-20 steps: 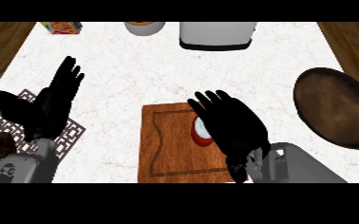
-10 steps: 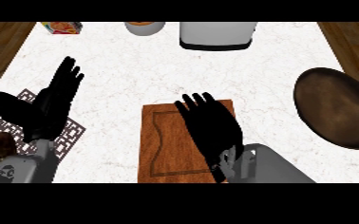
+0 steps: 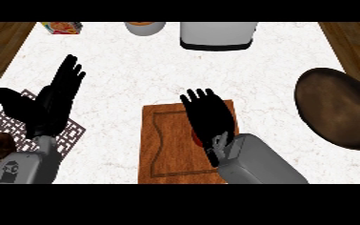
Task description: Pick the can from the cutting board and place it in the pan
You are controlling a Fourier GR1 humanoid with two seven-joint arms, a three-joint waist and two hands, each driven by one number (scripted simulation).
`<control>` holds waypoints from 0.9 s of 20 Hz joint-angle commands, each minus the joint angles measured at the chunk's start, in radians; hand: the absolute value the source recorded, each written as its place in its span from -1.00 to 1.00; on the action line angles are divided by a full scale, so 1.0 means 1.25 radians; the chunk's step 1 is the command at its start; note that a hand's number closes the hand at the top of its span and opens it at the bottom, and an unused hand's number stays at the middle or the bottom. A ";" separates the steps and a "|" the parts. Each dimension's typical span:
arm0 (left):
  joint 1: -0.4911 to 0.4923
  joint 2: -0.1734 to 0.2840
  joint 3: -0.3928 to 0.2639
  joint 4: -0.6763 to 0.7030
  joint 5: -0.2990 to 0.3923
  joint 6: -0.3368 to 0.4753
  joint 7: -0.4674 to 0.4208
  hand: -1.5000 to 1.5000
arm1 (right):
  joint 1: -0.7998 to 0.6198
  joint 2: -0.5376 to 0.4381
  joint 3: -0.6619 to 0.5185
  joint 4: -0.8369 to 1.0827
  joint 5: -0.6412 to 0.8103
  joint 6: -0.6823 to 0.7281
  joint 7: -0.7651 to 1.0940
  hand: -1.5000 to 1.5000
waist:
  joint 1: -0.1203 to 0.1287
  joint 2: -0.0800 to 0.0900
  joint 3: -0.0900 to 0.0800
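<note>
Can (image 3: pixel 196 137) nearly hidden under spread right hand (image 3: pixel 209 116) mid cutting board (image 3: pixel 163 143), pan (image 3: pixel 332 106) well apart

A kitchen, seen from above. A white speckled stone counter (image 3: pixel 141 71) with wooden edging holds a wooden cutting board (image 3: pixel 169 148), a dark round pan (image 3: pixel 330 105) at the right, a grey and white appliance (image 3: pixel 216 35) and a bowl (image 3: pixel 145 27) at the back.
</note>
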 commanded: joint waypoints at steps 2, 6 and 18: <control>0.006 0.007 0.042 0.052 0.011 -0.054 -0.049 0.00 | 0.019 0.042 0.011 0.070 0.054 -0.008 -0.032 -1.00 | -0.001 0.000 0.000; -0.008 -0.024 0.013 -0.005 -0.031 -0.009 0.031 0.00 | 0.023 0.022 -0.033 0.102 0.097 -0.040 -0.117 -1.00 | -0.001 0.000 0.000; -0.025 -0.024 0.071 0.037 -0.019 -0.063 -0.001 0.00 | 0.079 0.053 -0.063 0.215 0.180 -0.109 -0.219 -1.00 | -0.003 0.000 0.000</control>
